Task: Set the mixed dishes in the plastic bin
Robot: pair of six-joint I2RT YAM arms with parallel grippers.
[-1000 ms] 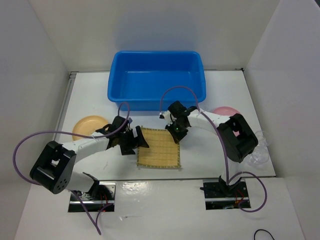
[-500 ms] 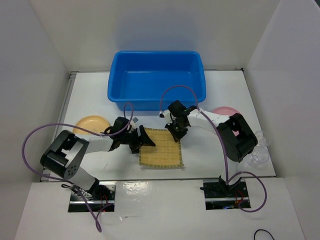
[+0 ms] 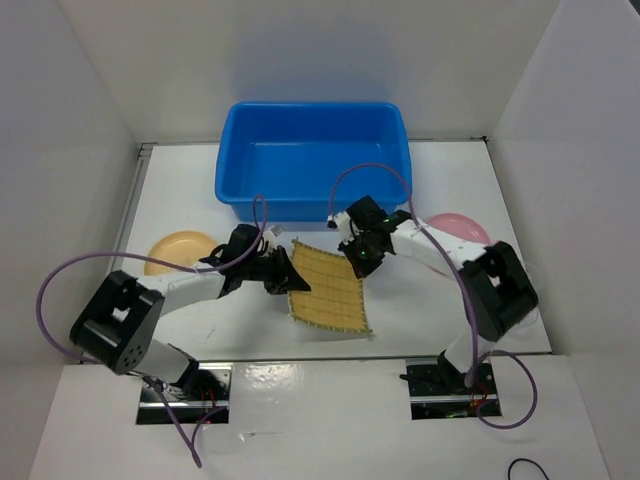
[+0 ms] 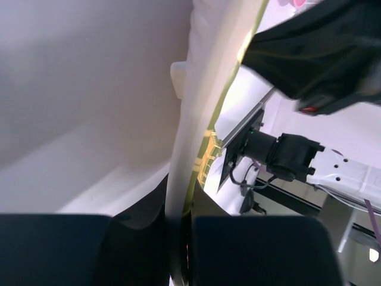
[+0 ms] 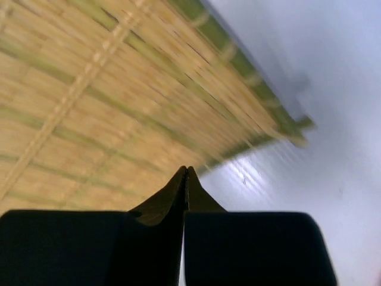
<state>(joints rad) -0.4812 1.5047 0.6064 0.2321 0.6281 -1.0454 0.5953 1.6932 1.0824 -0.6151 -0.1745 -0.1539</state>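
The tan woven mat lies in front of the blue plastic bin, with its left side raised off the table and tilted. My left gripper is shut on the mat's left edge. In the left wrist view the mat runs edge-on between the left gripper's jaws. My right gripper is at the mat's far right corner. Its jaws are shut tip to tip in the right wrist view, with the mat right beyond them and nothing seen between them. The bin holds nothing.
A yellow plate sits on the table behind my left arm. A pink plate lies behind my right arm's forearm. White walls close in the table on the left, right and back.
My left gripper has closed on the mat's left edge and lifted it, so the mat now tilts. The right arm's elbow has swung to the right, its gripper staying at the corner.
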